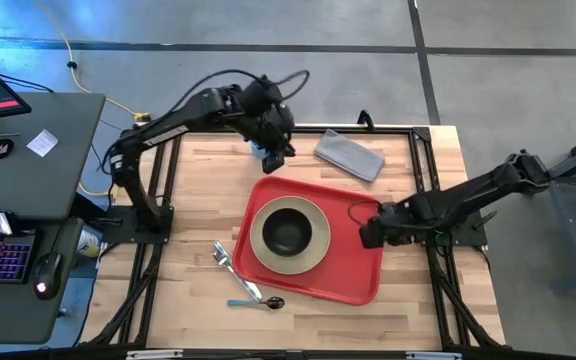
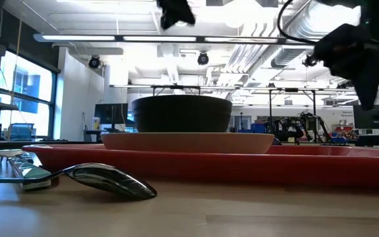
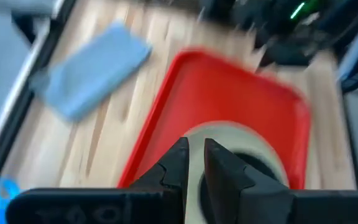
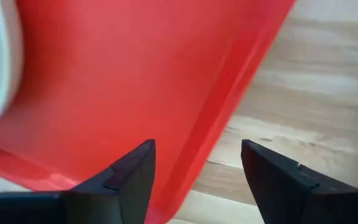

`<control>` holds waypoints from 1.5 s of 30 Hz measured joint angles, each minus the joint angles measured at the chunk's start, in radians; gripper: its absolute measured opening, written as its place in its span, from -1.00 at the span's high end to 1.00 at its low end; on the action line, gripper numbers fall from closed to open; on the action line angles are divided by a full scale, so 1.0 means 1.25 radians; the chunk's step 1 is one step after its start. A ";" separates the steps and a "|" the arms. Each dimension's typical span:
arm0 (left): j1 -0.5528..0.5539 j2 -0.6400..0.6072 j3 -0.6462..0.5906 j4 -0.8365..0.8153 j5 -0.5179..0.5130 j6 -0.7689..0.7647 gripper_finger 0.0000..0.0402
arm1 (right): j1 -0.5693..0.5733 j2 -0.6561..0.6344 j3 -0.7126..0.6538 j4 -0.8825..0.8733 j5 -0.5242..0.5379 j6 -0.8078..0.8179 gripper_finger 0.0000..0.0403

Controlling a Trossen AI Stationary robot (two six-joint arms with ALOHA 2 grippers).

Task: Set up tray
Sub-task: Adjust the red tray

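Note:
The red tray (image 1: 353, 270) lies flat on the wooden table, near the middle. On it sits a round beige plate (image 1: 313, 240) that carries a dark bowl (image 1: 288, 230). My left gripper (image 3: 196, 152) hangs high over the tray's far left corner (image 1: 273, 150), tilted down toward the tray. Its fingers are only a little apart and nothing is between them. My right gripper (image 4: 197, 165) stands open at the tray's right rim (image 4: 229, 106), pointing down. One finger is over the tray's floor and the other over the bare table (image 1: 371, 232). I see no touch.
A fork (image 1: 226, 258) and a spoon (image 1: 260, 300) lie on the table left of the tray's near corner. A grey-blue folded cloth (image 1: 349, 155) lies beyond the tray's far edge. A small blue thing (image 1: 258, 152) sits below my left gripper. Black frame rails border the table.

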 joint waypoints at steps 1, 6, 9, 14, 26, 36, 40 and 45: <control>-0.006 -0.009 0.000 0.022 0.014 0.006 0.57 | 0.015 0.009 0.000 0.000 0.006 0.018 -0.14; -0.019 -0.076 -0.100 0.130 0.059 0.017 0.67 | 0.061 0.071 0.000 0.022 0.009 0.057 -0.06; -0.030 -0.160 -0.239 0.223 0.055 -0.007 0.85 | 0.076 0.107 0.000 0.029 0.002 0.068 0.01; -0.033 -0.311 -0.416 0.383 0.010 -0.088 0.85 | 0.118 0.136 0.000 0.037 0.009 0.068 0.06; -0.126 -0.410 -0.454 0.458 -0.211 -0.212 0.60 | 0.174 0.143 -0.130 0.303 0.038 0.078 0.04; -0.221 -0.399 -0.455 0.430 -0.300 -0.281 0.88 | 0.165 0.142 -0.132 0.243 0.095 0.024 0.18; -0.242 -0.400 -0.454 0.414 -0.323 -0.286 0.79 | 0.151 0.142 -0.132 0.235 0.104 0.000 0.36; -0.249 -0.400 -0.454 0.408 -0.343 -0.300 0.68 | 0.124 0.140 -0.131 0.208 0.117 -0.008 0.63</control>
